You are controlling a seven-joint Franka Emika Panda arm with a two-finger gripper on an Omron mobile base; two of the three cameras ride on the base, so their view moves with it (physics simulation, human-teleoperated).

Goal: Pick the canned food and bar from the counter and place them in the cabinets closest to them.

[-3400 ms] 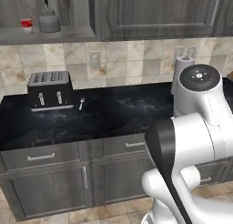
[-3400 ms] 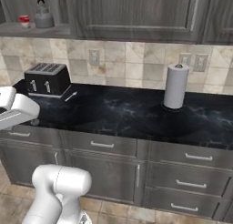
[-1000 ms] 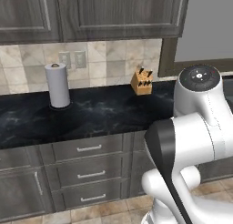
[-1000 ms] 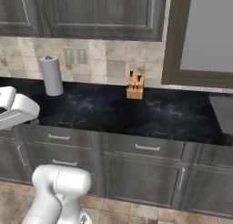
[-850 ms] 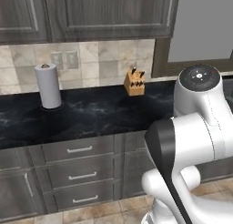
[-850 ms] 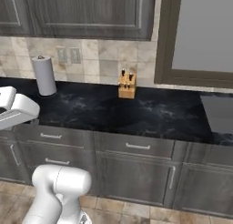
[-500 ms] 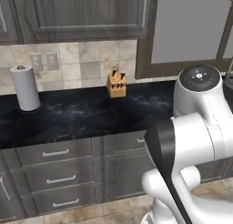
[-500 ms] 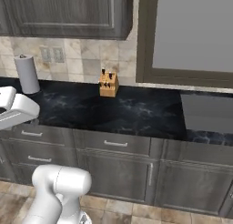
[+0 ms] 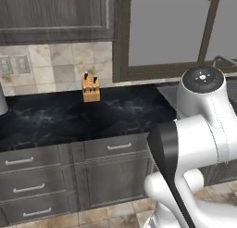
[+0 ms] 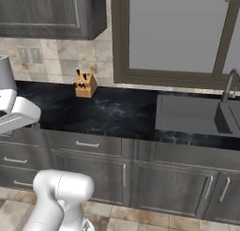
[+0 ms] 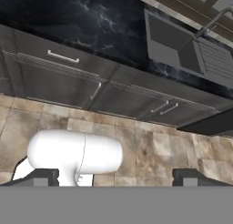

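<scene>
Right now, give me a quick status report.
Tool open, empty, over the floor. Ahead: knife block on counter, sink to its right.

You see whole scene slide toward 9 o'clock: base drives. Toaster gone from frame, paper towel roll partly in at left edge. Knife block [image 9: 90,87] now at 10 o'clock; window [image 10: 176,30], sink [image 10: 187,114] enter at 2 o'clock.

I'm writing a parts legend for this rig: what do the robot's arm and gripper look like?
The glossy white rounded arm has dark grey joint bands and a dark round cap with small white marks on top. The gripper has two small dark grey squarish fingertips. No cables show.
</scene>
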